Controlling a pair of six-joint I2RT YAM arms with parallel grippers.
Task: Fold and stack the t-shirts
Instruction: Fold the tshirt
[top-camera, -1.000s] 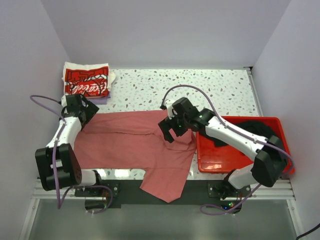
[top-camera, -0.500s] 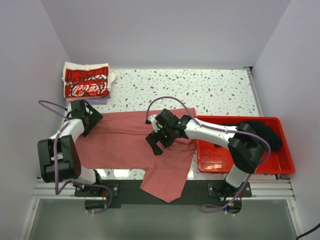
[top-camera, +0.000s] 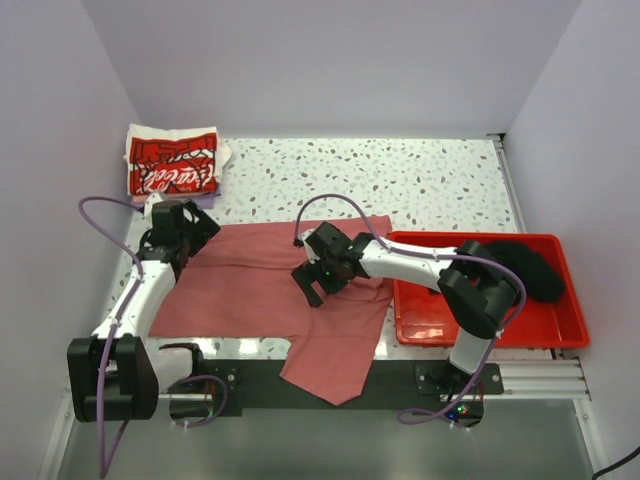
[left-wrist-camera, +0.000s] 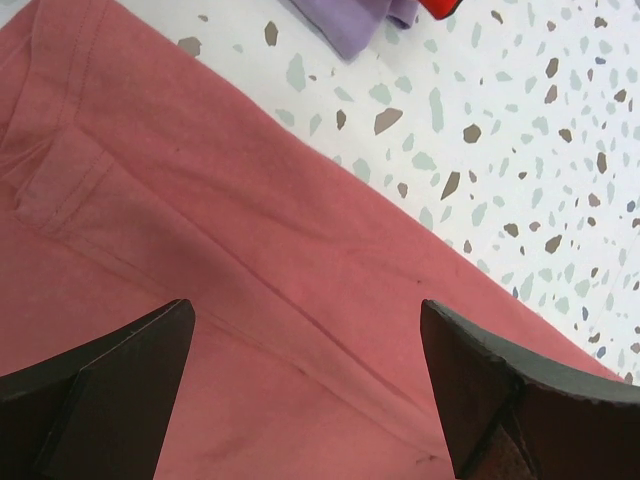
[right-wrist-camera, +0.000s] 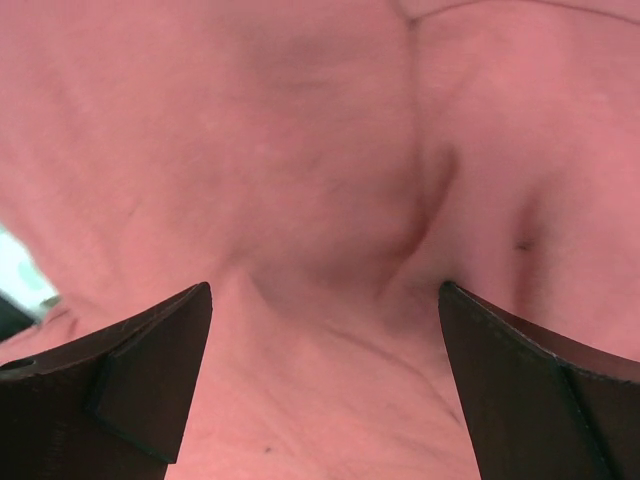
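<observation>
A dusty-red t-shirt lies spread on the speckled table, its lower part hanging over the near edge. My left gripper is open over the shirt's upper left edge; the left wrist view shows red cloth between its wide-apart fingers. My right gripper is open, low over the shirt's middle, with wrinkled red cloth between its fingers. A folded white shirt with red Coca-Cola print tops a stack at the back left, over a lilac one. A black shirt lies in the red bin.
The red plastic bin stands at the right, touching the shirt's right edge. Bare speckled tabletop lies behind the shirt. Walls close in on left, right and back.
My right gripper has come down over the shirt and moved slightly toward the near edge. My left gripper has shifted a little right along the shirt's upper left edge.
</observation>
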